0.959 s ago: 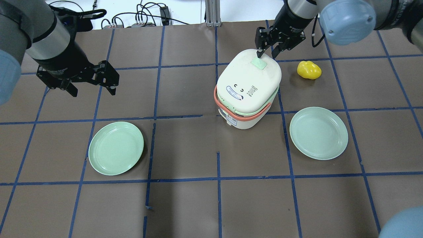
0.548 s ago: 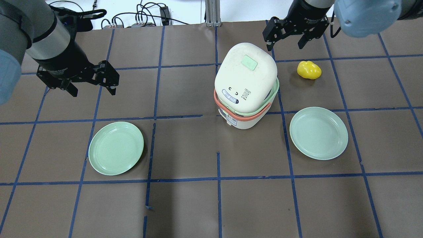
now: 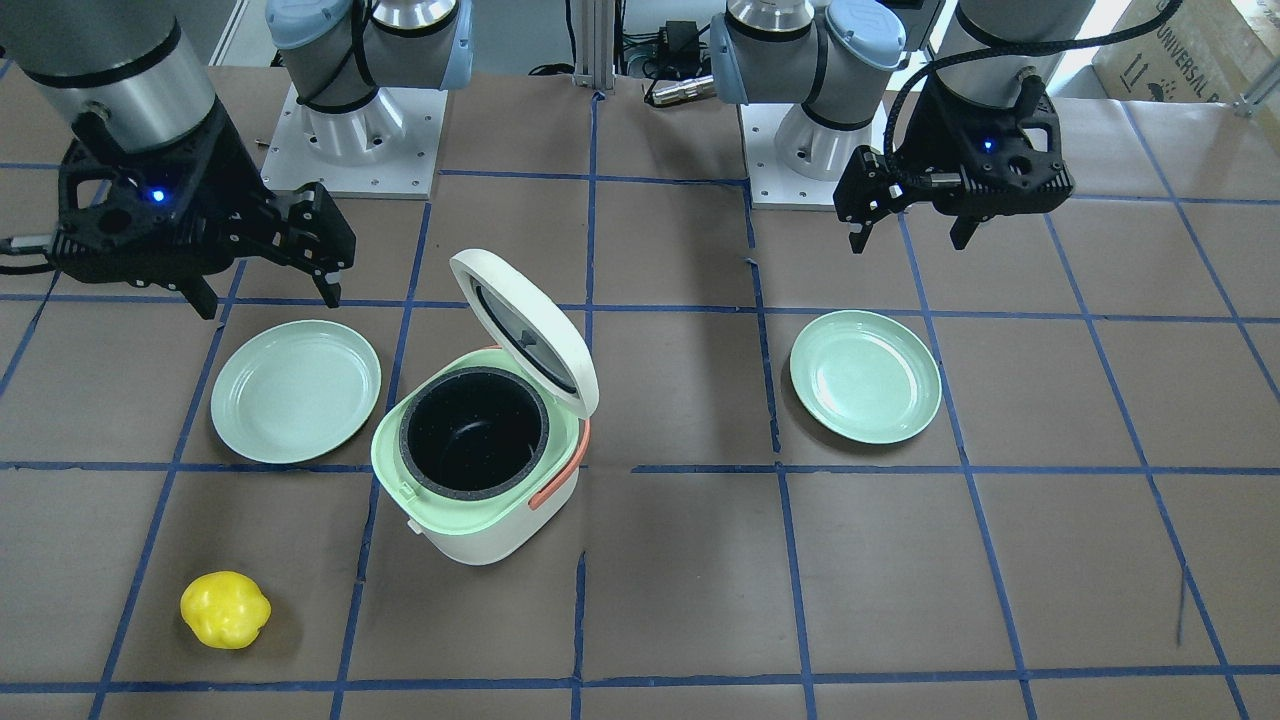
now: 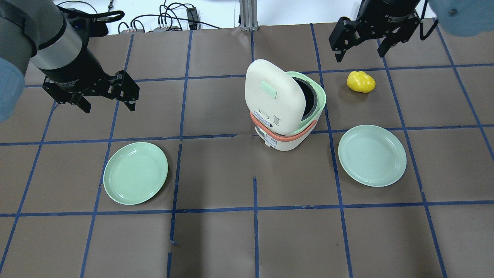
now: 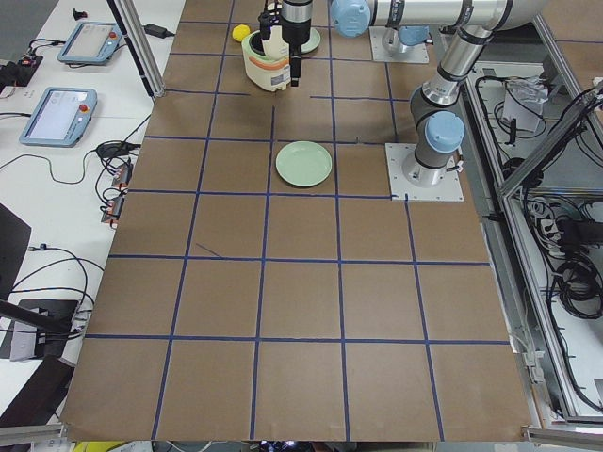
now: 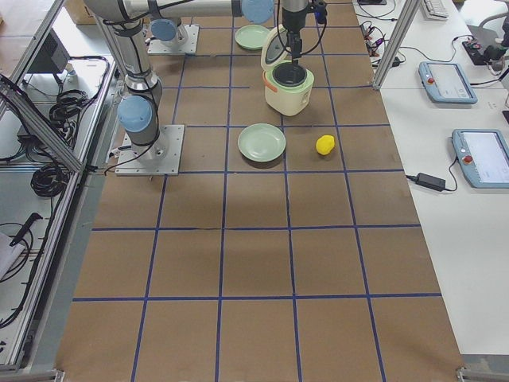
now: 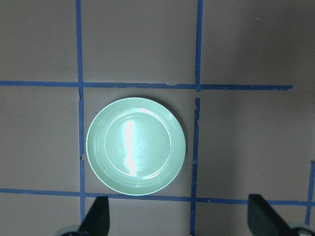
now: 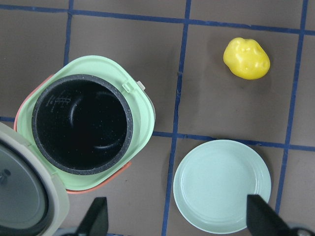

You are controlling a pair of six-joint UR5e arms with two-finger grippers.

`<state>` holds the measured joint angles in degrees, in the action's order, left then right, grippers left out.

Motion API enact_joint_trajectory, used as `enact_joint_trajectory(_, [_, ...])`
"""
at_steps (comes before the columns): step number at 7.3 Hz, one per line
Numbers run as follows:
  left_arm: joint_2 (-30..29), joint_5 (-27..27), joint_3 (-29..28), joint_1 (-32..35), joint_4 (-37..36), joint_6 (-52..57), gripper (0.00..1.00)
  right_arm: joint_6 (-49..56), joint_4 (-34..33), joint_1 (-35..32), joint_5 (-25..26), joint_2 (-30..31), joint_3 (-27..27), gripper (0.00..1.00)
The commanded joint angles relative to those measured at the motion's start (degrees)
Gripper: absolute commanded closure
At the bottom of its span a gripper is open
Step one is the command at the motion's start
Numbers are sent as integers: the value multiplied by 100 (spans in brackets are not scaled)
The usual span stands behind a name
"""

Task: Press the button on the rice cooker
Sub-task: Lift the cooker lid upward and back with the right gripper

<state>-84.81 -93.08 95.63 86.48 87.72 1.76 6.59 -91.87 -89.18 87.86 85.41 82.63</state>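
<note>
The cream-white rice cooker [image 4: 283, 142] stands mid-table with its lid [image 4: 270, 96] swung up and open. The mint-green button [image 4: 269, 89] sits on the lid's outside. The black inner pot [image 3: 473, 430] is bare and looks empty; it also shows in the right wrist view [image 8: 81, 128]. My right gripper [image 4: 360, 54] is open and empty, raised behind and to the right of the cooker, apart from it. My left gripper [image 4: 109, 107] is open and empty, hovering far to the left above a plate [image 7: 136, 146].
A pale-green plate [image 4: 135, 172] lies front left, another [image 4: 372, 155] front right of the cooker. A yellow lumpy object [image 4: 361, 81] lies right of the cooker, below my right gripper. Blue tape lines cross the brown table cover.
My right gripper has lifted off the lid's button and drawn back to the right. The lid has sprung from shut to fully open. The left arm has not moved.
</note>
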Motion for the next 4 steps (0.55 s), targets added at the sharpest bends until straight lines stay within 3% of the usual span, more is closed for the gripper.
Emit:
enact_joint_trajectory(1, [0,0,0,0,0,-9,0,0,239,67,134,247,34,0])
enact_joint_trajectory(4, [0,0,0,0,0,0,0,9,495,67,118,555,331,1])
